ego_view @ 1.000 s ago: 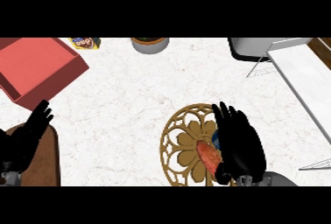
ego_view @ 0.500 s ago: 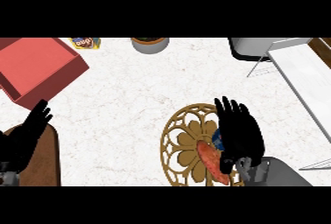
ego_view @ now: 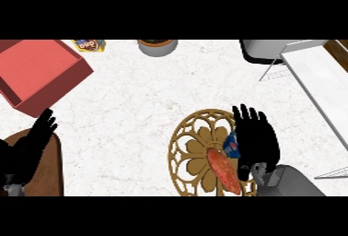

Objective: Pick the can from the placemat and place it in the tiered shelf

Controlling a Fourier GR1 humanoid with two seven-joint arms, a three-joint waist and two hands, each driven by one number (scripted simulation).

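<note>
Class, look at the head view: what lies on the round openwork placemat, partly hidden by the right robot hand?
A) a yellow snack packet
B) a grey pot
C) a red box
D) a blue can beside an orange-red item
D: the blue can shows just beside the right robot hand on the placemat, next to a long orange-red item.

Little can be read here. A small yellow packet [ego_view: 89, 44] at the counter's far edge, between the red box [ego_view: 37, 71] and a grey pot [ego_view: 158, 47], carries pale rounded lettering on a darker patch, but the letters are too small to make out. The blue can [ego_view: 232, 145] on the round placemat [ego_view: 197, 152] shows a pale patch on its side with no legible wording.
</note>
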